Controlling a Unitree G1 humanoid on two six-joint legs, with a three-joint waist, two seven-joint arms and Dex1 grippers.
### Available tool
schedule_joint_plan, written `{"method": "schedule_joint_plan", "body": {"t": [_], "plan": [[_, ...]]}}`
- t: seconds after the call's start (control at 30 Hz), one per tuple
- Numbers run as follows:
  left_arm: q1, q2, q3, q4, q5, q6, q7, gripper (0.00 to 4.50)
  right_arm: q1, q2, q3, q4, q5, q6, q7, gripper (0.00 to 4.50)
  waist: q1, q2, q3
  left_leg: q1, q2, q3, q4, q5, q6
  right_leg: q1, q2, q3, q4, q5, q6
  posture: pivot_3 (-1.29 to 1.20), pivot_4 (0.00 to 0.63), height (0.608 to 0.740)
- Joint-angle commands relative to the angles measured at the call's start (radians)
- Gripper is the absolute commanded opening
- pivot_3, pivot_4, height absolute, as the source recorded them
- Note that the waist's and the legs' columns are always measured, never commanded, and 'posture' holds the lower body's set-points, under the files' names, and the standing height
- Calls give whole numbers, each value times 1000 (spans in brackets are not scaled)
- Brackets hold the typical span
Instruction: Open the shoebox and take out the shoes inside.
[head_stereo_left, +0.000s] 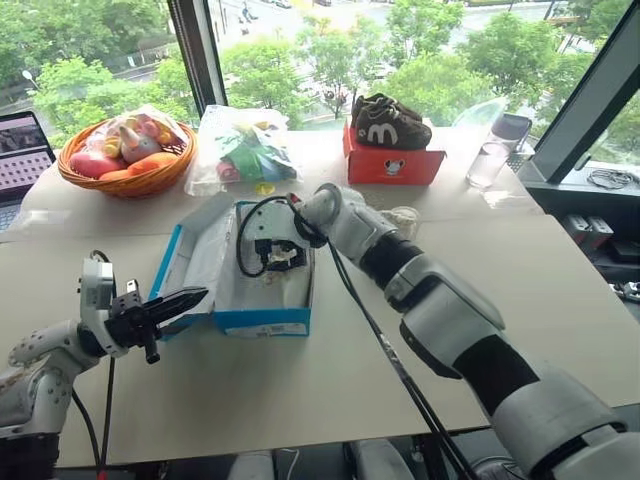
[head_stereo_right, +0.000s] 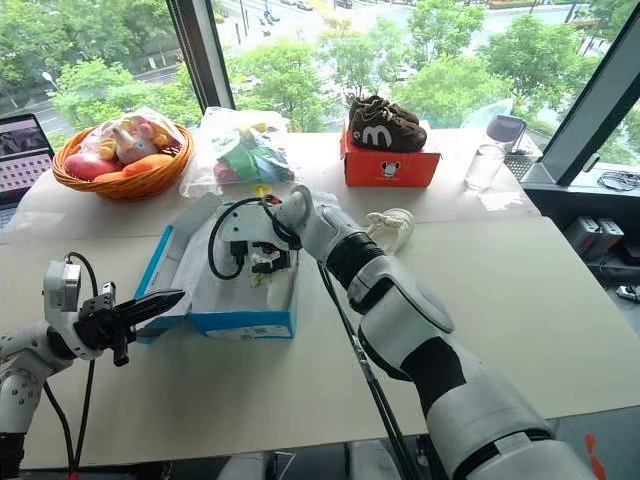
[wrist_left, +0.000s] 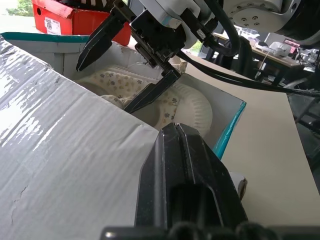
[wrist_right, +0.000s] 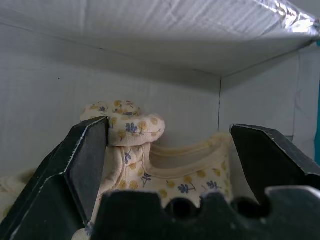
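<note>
Right wrist view looks straight at the shoe (wrist_right: 165, 172) that remains in the shoebox (head_stereo_left: 262, 320): soft cream fabric printed with small yellow and blue flowers, a padded rounded collar and a floppy strap or bow at its upper left. The box sits at the centre of the head views, bright blue outside, matte white corrugated card inside, its hinged lid thrown back toward the left. The second cream shoe (head_stereo_right: 390, 228) already lies on the table just right of the box.

The right gripper (head_stereo_left: 272, 252) reaches down into the box with its black fingers spread either side of the shoe, not yet pinching it. To do this well, I judge it should sink a little more, centre the collar between the pads, and close on the firmer heel edge, not the loose strap, then lift straight up clear of the walls.

The left gripper (head_stereo_left: 178, 300) has its fingers pressed together, at the lid's edge at lower left; whether it touches the lid I cannot tell.

Behind, an orange-red box (head_stereo_left: 392, 165) carries dark brown shoes (head_stereo_left: 388, 122).
</note>
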Motion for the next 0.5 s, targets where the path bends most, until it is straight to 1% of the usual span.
{"method": "schedule_joint_plan", "body": {"t": [0.03,0.23,0.33,0.5], "plan": [[-13,2,10,-14,4,-17,1,0,46,8,13,46,-39,2,36,3034,0,-1,0,0,0,0,0,0,0,0,0,0,0,0,0,0,150,740],[-21,-6,6,-11,16,-22,6,0,63,27,-3,98,-63,10,29,965,0,-2,-2,0,0,0,0,0,0,0,0,0,0,0,0,0,150,740],[-21,-9,7,-14,21,-24,8,0,64,32,-17,112,-66,13,27,103,0,-4,-4,1,0,0,0,0,0,1,0,0,0,0,0,0,150,740],[-18,-9,9,-16,24,-25,9,0,56,34,-52,109,-52,15,40,46,0,-5,-4,1,0,0,0,0,0,1,0,0,0,0,0,0,150,740]]}}
